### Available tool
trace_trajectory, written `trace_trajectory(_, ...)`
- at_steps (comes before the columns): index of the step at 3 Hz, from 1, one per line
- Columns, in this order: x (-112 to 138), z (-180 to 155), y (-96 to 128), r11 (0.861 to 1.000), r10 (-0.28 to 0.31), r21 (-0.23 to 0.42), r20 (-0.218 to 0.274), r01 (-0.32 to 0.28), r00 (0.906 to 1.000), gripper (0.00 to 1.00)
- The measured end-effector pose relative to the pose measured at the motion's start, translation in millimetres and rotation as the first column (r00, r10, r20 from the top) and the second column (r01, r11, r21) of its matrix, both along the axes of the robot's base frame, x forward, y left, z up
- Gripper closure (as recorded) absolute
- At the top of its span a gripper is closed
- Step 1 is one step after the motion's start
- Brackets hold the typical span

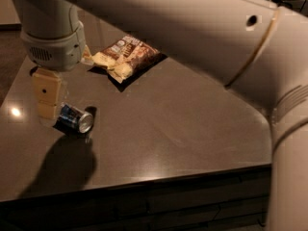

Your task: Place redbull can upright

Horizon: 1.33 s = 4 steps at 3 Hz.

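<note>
The redbull can (75,120) lies on its side on the dark table (183,124) near the left, its shiny silver end facing right and toward me. My gripper (46,107) hangs from the pale wrist at the upper left, and its cream finger (46,91) shows just left of the can in my view, well above the table, covering the can's far end. The green can is hidden behind the arm.
A brown and cream snack bag (126,56) lies at the back centre of the table. My large pale arm (202,28) crosses the top and right of the view. The table's front edge (159,179) runs along the bottom.
</note>
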<state>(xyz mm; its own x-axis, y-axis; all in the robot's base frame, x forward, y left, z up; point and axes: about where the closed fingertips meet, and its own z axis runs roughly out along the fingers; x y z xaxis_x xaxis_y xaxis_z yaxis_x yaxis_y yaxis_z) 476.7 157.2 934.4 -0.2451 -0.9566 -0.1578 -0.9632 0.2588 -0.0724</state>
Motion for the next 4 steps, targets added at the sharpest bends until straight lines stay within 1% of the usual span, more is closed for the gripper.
trace_trajectory(1,3.0,-20.7,23.8,1.000,-0.005,-0.011,-0.028,0.005,0.9996,0.00)
trace_trajectory(2,6.6,-35.7,42.8,1.000,-0.020,-0.014,-0.046,0.019,0.9987,0.00)
trace_trajectory(4,15.5,-58.9,67.6,0.999,-0.050,-0.020,-0.081,0.048,0.9955,0.00)
